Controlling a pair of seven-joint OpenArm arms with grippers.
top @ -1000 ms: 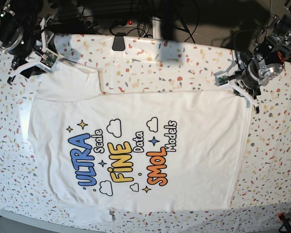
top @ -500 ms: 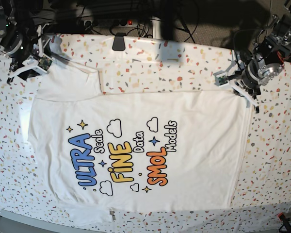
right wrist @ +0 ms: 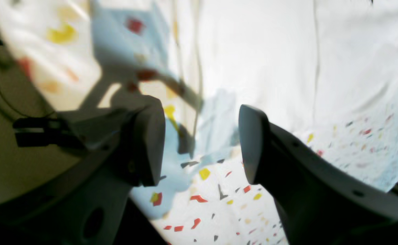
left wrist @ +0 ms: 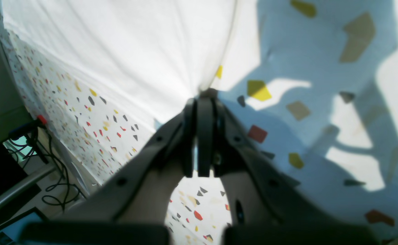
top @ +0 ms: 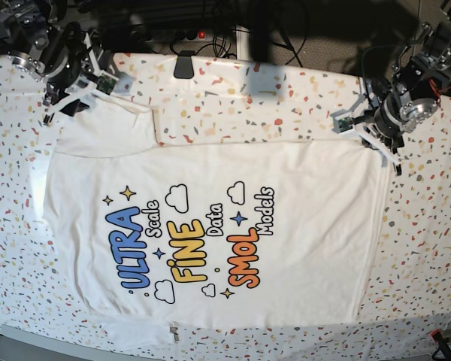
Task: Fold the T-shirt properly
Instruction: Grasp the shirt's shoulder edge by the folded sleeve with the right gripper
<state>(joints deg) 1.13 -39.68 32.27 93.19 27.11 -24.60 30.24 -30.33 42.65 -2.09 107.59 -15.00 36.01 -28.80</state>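
The white T-shirt [top: 210, 195] lies flat and print-up on the speckled table cover [top: 286, 98], with its collar toward the view's left and its hem toward the right. At the hem's far corner my left gripper [top: 382, 151] is shut; in the left wrist view its closed fingertips [left wrist: 204, 100] pinch the shirt's edge [left wrist: 134, 51], and creases run into them. My right gripper [top: 60, 110] hovers open by the far sleeve [top: 105, 128]. In the right wrist view its fingers [right wrist: 149, 143] stand wide apart over the cover, with shirt cloth [right wrist: 270, 51] just beyond.
A black object [top: 184, 66] lies at the table's back edge, with a power strip [top: 188, 34] and cables behind it. In the left wrist view, cables [left wrist: 35, 143] hang past the table's edge. The shirt's near side reaches almost to the front edge [top: 210, 342].
My right arm has moved rightward along the back edge and now sits over the far sleeve's outer end. The left arm and the shirt have stayed put.
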